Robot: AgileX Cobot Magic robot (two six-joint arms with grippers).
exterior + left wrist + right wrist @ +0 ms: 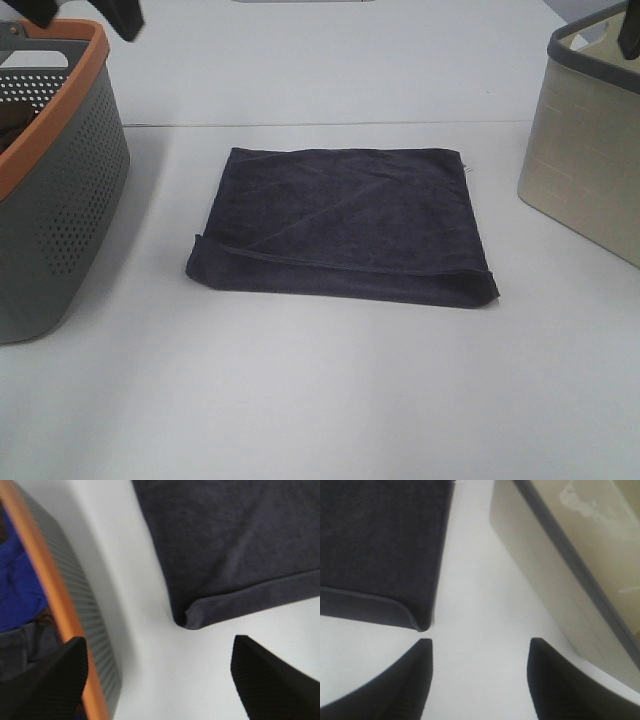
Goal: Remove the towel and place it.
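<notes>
The towel (345, 222) is a dark charcoal-navy cloth, folded flat in the middle of the white table. Its corner shows in the left wrist view (225, 545) and in the right wrist view (380, 545). My left gripper (160, 680) is open and empty, above the table between the towel's near-left corner and the orange-rimmed basket. In the exterior view only dark parts of it show at the top left (125, 18). My right gripper (480, 680) is open and empty, above the table between the towel's near-right corner and the beige basket.
A grey perforated basket with an orange rim (60, 180) stands at the left, with blue and dark cloth (15, 580) inside. A beige basket with a dark grey rim (585, 160) stands at the right. Bare white table (320, 400) lies in front of the towel.
</notes>
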